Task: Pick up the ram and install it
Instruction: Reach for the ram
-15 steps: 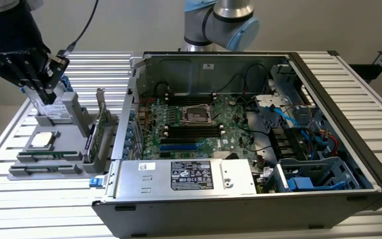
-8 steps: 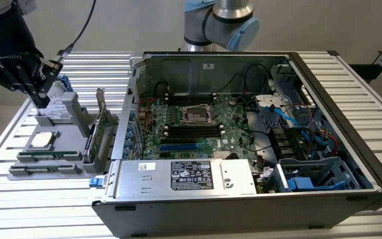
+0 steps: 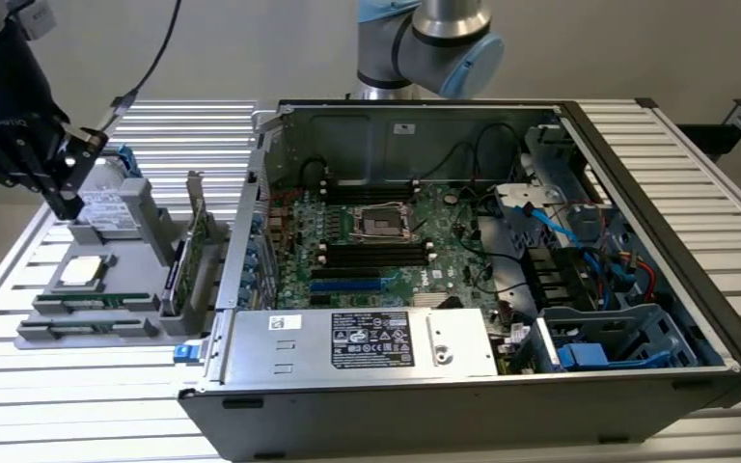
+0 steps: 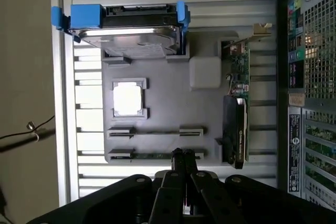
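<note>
Hangs above the gray holder tray [image 4: 168,98] with the gripper [image 4: 183,153] pinched shut on nothing. Sits over the ram [image 4: 152,156], lying flat and untouched in the tray's nearest slot. Looks past a silver processor [image 4: 128,98] in its square pocket to the hard drive [image 4: 136,35] with blue clips. Leaves the upright expansion card [image 4: 236,108] and the open computer case [image 3: 344,145] off to the side.

Lab; robot arm [image 3: 425,39], opened computer case [image 3: 474,415]
</note>
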Motion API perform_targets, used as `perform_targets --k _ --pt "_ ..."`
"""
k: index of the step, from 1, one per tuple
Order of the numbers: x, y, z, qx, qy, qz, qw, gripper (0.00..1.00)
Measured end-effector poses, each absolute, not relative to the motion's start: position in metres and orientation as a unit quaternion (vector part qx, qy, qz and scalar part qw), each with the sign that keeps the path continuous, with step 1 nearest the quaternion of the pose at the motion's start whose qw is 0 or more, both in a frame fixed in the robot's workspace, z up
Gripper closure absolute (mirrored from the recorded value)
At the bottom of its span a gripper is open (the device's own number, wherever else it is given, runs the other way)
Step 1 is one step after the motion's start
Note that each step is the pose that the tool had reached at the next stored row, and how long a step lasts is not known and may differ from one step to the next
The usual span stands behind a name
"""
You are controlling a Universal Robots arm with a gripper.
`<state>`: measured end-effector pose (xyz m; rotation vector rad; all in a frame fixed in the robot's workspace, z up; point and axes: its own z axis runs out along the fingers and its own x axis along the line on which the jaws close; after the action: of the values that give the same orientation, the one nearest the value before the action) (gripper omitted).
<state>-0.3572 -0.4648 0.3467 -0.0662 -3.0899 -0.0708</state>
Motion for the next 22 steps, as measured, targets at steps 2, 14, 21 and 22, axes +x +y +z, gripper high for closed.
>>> perform_targets --k 2,14,21,22 --pt "-0.359 -0.468 0.345 -0.021 -0.999 -0.023 0.027 0.90" --pt "-0.368 -0.484 0.336 -0.016 -0.999 -0.022 0.035 0.90" --pt "-0.373 -0.484 0.324 -0.011 -0.999 -0.022 0.036 0.90" --pt "-0.374 -0.484 0.322 -0.011 -0.999 -0.022 0.036 0.90"
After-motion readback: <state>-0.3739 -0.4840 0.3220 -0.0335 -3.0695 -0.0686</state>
